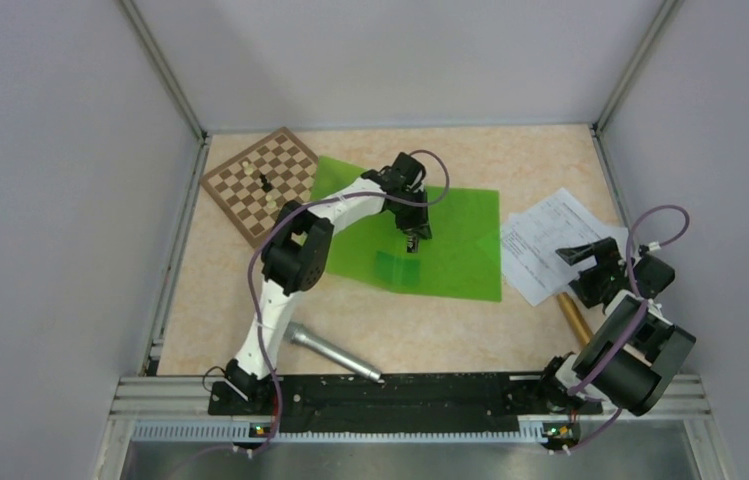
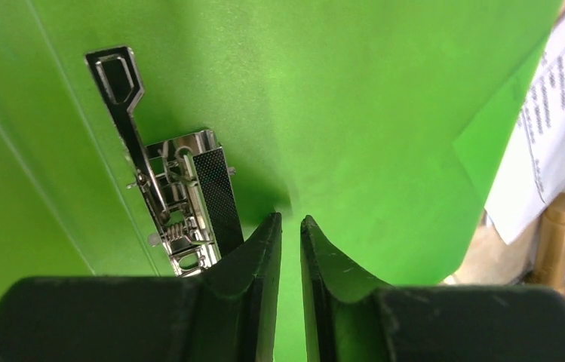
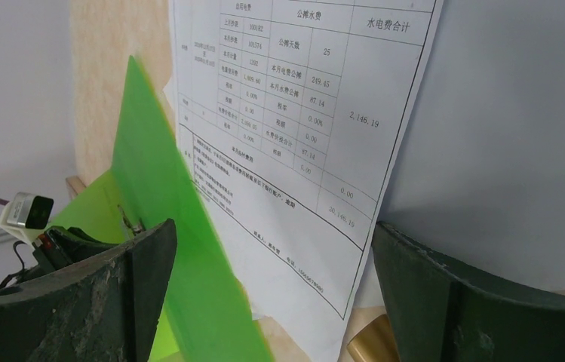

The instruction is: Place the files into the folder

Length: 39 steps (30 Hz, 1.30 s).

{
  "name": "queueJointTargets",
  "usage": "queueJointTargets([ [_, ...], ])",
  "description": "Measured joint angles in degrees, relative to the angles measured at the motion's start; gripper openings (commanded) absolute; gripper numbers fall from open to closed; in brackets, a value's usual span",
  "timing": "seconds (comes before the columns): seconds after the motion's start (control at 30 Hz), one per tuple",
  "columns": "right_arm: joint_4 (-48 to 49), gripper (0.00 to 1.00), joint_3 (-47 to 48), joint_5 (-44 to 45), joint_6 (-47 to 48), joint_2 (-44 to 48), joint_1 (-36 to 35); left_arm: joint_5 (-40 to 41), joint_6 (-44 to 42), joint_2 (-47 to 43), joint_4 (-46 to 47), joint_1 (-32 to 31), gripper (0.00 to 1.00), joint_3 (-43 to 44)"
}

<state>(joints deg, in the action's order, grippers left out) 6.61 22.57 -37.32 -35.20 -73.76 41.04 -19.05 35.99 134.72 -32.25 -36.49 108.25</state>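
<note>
Folder [image 1: 460, 250] sits mid-table, its cover open under the left gripper's [image 2: 291, 222] nearly closed jaws; files [image 1: 540, 235] lie just right of it, under the right gripper's [image 3: 268, 256] wide-open jaws; the slick cover may slip free and flop shut

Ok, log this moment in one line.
left gripper: nearly closed, tips at open folder | right gripper: open, over files | files: outside folder
</note>
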Motion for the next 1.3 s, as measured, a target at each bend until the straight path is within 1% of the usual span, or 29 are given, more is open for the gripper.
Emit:
queueJointTargets([
  [0.2, -0.7, 0.98, 0.0, 0.3, 0.6, 0.4, 0.0, 4.4, -1.8, -1.9, -1.3, 2.0, 0.21, -1.7],
  [0.33, -1.2, 0.98, 0.1, 0.7, 0.9, 0.6, 0.0, 4.1, -3.0, -2.2, -1.6, 2.4, 0.21, -2.0],
  [0.43, -3.6, 0.98, 0.8, 2.5, 1.8, 1.6, 0.0, 3.3, -3.6, -2.3, -2.0, 2.1, 0.22, -1.7],
  [0.57, -7.5, 0.98, 0.8, 6.1, 3.3, 4.7, 0.0, 2.4, -4.8, -2.3, -4.1, 0.2, 0.23, 0.2],
  [0.73, -10.9, 0.98, 0.8, 9.9, 4.1, 7.9, 0.0, -1.2, -4.9, -2.1, -4.3, -4.5, 0.23, 7.3],
  [0.87, -12.3, 0.98, 0.8, 11.6, 4.1, 8.9, 0.0, -5.4, -3.2, -1.1, -0.7, -7.1, 0.23, 11.7],
  [1.0, -12.2, 0.98, 0.9, 12.1, 4.1, 8.7, 0.0, -9.0, 0.3, 1.9, 5.9, -7.8, 0.24, 12.3],
  [1.17, -11.9, 0.98, 2.1, 12.0, 4.0, 6.3, 0.0, -10.5, 5.0, 6.6, 12.1, -8.1, 0.24, 12.3],
  [1.3, -11.2, 0.98, 2.3, 11.5, 3.5, 5.5, 0.0, -10.6, 7.9, 10.5, 14.5, -8.9, 0.24, 14.5],
])
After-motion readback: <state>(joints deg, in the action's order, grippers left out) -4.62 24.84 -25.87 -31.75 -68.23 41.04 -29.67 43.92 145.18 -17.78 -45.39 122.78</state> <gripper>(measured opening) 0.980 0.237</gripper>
